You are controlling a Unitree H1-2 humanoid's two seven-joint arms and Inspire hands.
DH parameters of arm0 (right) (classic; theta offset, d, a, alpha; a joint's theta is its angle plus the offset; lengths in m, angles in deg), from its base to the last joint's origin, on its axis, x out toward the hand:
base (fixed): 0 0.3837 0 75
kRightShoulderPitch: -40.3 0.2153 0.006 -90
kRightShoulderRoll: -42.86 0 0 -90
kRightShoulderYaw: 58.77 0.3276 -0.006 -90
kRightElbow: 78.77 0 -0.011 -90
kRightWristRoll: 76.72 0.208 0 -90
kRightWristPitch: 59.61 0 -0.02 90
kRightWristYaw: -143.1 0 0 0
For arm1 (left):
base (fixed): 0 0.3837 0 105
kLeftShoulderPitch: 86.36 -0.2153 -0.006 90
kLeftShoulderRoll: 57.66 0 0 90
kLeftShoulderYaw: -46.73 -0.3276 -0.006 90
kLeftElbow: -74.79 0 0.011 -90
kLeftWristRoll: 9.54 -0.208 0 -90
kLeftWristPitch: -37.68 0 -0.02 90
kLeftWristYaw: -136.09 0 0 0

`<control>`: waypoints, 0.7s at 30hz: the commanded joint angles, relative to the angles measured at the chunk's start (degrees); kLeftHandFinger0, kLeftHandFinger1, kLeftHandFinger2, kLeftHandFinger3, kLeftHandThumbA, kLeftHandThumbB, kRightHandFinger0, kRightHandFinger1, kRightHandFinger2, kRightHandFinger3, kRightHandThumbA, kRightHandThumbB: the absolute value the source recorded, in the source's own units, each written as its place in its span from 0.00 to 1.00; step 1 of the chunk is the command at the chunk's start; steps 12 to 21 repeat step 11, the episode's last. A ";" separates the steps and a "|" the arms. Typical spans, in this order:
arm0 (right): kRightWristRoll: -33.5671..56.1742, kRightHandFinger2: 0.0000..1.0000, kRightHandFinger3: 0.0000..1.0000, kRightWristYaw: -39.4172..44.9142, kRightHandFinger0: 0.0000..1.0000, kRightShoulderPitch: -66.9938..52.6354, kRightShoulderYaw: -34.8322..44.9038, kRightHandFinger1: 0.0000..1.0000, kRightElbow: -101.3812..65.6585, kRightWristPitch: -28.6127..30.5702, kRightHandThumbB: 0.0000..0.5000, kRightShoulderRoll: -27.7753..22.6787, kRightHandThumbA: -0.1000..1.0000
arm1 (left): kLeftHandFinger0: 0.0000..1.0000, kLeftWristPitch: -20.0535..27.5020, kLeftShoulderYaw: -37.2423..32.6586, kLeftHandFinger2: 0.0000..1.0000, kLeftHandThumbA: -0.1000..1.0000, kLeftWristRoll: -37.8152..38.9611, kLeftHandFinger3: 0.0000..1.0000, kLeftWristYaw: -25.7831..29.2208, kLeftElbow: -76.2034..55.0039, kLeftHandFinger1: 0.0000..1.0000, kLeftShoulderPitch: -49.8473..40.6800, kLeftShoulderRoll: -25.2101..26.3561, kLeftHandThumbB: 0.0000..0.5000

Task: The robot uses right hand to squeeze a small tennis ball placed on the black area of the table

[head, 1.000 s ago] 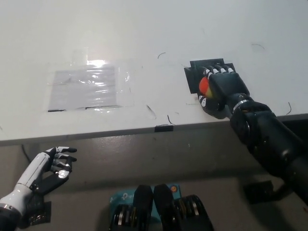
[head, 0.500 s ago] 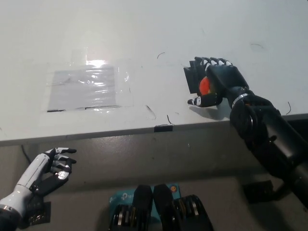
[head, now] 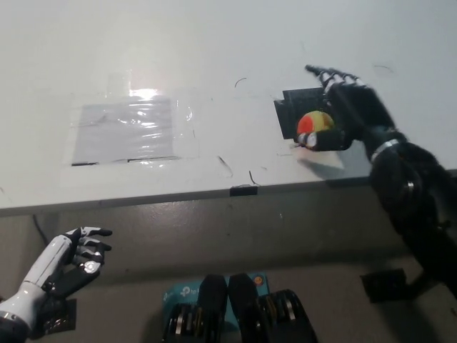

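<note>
right hand [head: 348, 114]: black, over the right part of the table, just right of the ball; fingers spread wide and pointing up-left, thumb low beside the ball; holds nothing
tennis ball [head: 313, 124]: small, orange-red and yellow; sits on the black area, exposed; thumb looks to be touching its lower edge, hard to tell
black area [head: 290, 113]: dark square patch on the table's right part, near the front edge; partly covered by ball and hand
left hand [head: 73, 251]: white, resting at lower left, below the table's front edge; fingers loosely apart, empty
table [head: 214, 50]: white top with thin dark scuff marks
plastic sheet [head: 127, 131]: clear, taped flat, left of centre, glare spot on its top edge; well apart from the ball
</note>
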 commanded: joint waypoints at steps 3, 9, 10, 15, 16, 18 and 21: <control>7.81 0.31 0.68 -5.53 0.02 -9.18 16.19 0.06 -16.89 0.21 0.38 0.32 0.17 | 0.43 0.57 0.53 0.61 0.45 0.37 0.70 -0.21 -1.54 0.51 -0.14 0.61 0.14; 30.01 0.51 0.76 -4.77 0.21 -20.11 33.91 0.26 -22.30 9.25 0.28 5.38 0.10 | 0.43 0.72 0.37 0.61 0.44 -0.39 0.70 0.20 -1.45 0.51 -0.26 0.52 0.11; 37.96 0.45 0.79 -3.75 0.12 -23.24 38.15 0.19 -20.61 11.88 0.22 7.49 0.07 | 0.42 1.46 0.27 0.60 0.41 -0.41 0.69 0.20 -0.99 0.51 -0.02 0.50 0.08; 37.96 0.45 0.79 -3.75 0.12 -23.24 38.15 0.19 -20.61 11.88 0.22 7.49 0.07 | 0.42 1.46 0.27 0.60 0.41 -0.41 0.69 0.20 -0.99 0.51 -0.02 0.50 0.08; 37.96 0.45 0.79 -3.75 0.12 -23.24 38.15 0.19 -20.61 11.88 0.22 7.49 0.07 | 0.42 1.46 0.27 0.60 0.41 -0.41 0.69 0.20 -0.99 0.51 -0.02 0.50 0.08; 37.96 0.45 0.79 -3.75 0.12 -23.24 38.15 0.19 -20.61 11.88 0.22 7.49 0.07 | 0.42 1.46 0.27 0.60 0.41 -0.41 0.69 0.20 -0.99 0.51 -0.02 0.50 0.08; 37.96 0.45 0.79 -3.75 0.12 -23.24 38.15 0.19 -20.61 11.88 0.22 7.49 0.07 | 0.42 1.46 0.27 0.60 0.41 -0.41 0.69 0.20 -0.99 0.51 -0.02 0.50 0.08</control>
